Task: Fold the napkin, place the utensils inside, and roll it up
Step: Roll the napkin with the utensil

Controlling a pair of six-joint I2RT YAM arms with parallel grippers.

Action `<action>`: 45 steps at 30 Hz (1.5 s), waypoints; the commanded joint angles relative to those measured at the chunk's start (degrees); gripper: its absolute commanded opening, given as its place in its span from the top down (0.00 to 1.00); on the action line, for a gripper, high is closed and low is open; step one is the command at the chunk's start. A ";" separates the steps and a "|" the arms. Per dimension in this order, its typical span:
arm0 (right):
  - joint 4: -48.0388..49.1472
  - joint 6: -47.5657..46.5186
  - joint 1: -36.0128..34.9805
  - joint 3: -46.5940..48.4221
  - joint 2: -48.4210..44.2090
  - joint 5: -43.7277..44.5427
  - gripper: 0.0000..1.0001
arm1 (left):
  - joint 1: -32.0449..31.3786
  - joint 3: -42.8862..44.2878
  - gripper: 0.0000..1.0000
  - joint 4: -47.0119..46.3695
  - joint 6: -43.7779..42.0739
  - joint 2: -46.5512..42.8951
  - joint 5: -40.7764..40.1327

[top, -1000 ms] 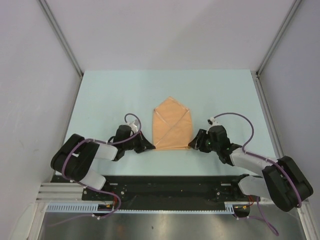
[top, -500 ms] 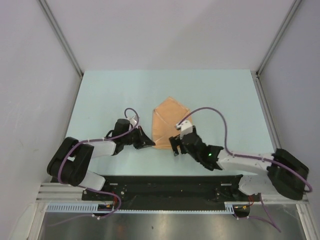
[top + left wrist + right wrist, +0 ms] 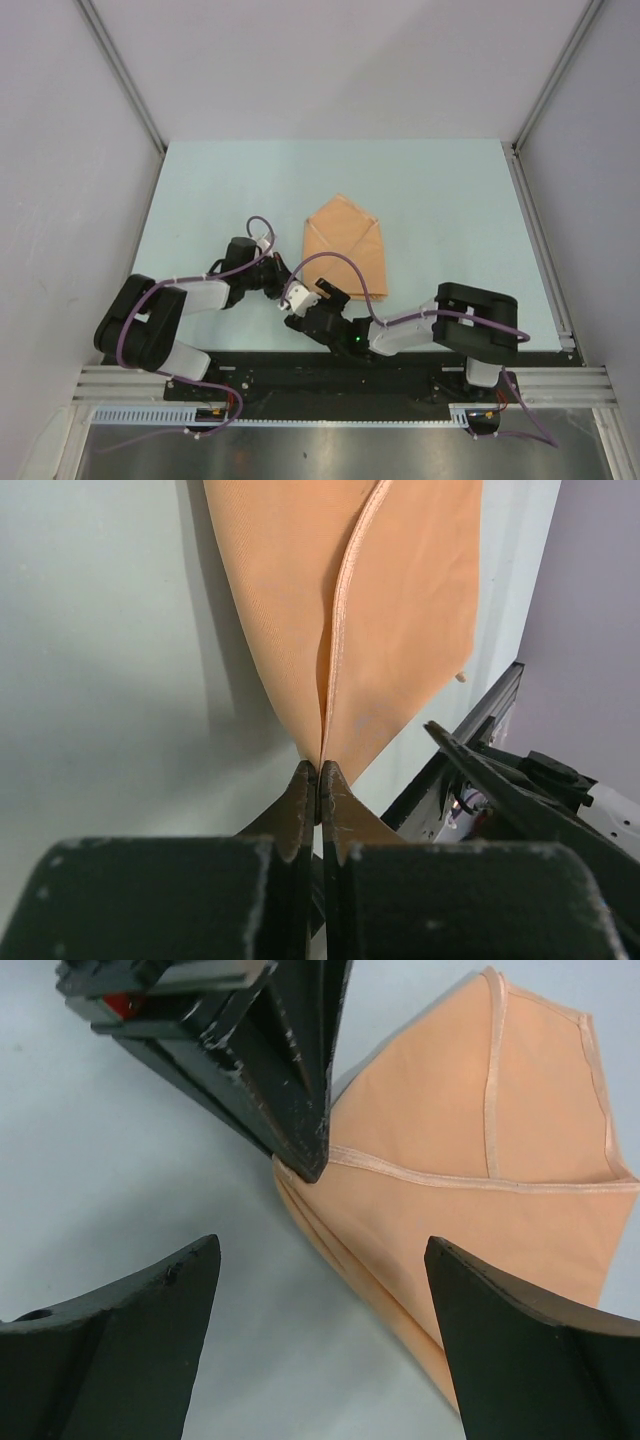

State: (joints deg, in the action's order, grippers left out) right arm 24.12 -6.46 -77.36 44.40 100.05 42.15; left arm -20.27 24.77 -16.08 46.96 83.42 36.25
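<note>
The peach-tan napkin [image 3: 345, 243] lies folded into a pointed envelope shape at the middle of the table. My left gripper [image 3: 285, 288] is shut on its near-left corner; in the left wrist view the jaws meet on the cloth edge [image 3: 318, 772] and the napkin [image 3: 390, 610] stretches away from them. My right gripper [image 3: 310, 302] has reached across to that same corner and is open. In the right wrist view its gripper [image 3: 318, 1250] straddles the napkin's corner, with the left fingers [image 3: 290, 1110] just ahead. No utensils are in view.
The pale blue table [image 3: 220, 190] is bounded by white walls left, right and behind. A black rail [image 3: 330, 375] with the arm bases runs along the near edge. The right arm [image 3: 440, 320] lies low across the table's near strip.
The right arm has swung from the napkin's near-right corner across its near edge to the near-left corner, and its jaws have opened wide. The left gripper has kept its hold.
</note>
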 commanded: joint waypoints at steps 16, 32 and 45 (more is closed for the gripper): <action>-2.75 1.01 5.99 3.50 6.92 8.47 0.18 | 1.81 2.73 1.00 0.78 -1.78 -0.97 2.42; -6.98 3.47 5.47 -1.86 4.19 10.06 0.30 | 3.66 2.56 1.00 0.96 -1.70 -1.50 2.51; -4.43 -3.55 5.56 -1.69 5.51 4.26 0.93 | 3.75 2.47 0.98 1.05 -2.49 -1.59 2.51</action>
State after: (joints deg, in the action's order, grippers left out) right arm 19.92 -6.79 -71.88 42.52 104.88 49.19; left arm -17.06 25.74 -14.39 46.39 83.42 37.87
